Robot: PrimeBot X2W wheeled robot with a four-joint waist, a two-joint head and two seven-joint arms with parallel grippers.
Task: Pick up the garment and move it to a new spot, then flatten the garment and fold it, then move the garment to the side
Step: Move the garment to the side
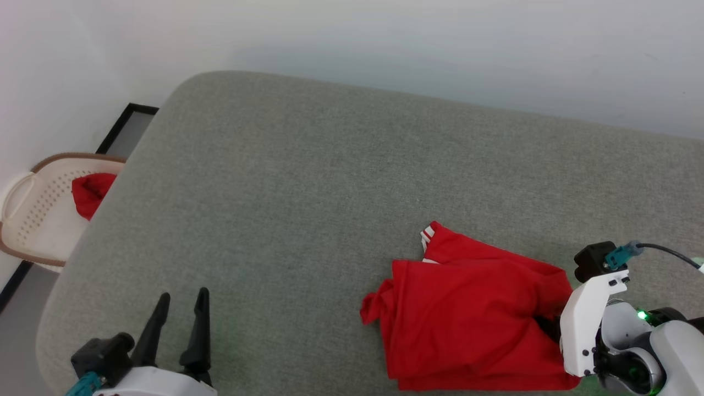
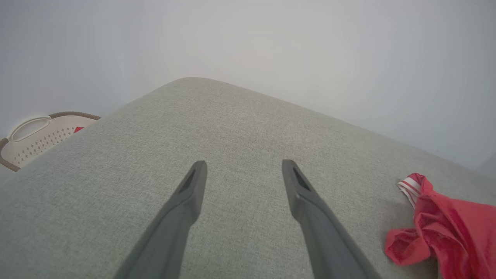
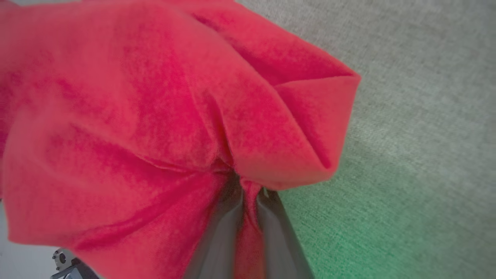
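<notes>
Red garment [image 1: 473,313] was found bunched on grey cushion [image 1: 308,181] | right gripper [image 3: 250,193], the nearer, was clamped on its edge, bulk spread ahead | left gripper [image 1: 179,324] was held apart, garment well to its right

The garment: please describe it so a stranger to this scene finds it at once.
On the wide grey cushion, look at its near right part. The garment lies crumpled there, in the right claw. Unlike the red cloth in the basket, it shows striped trim.
</notes>
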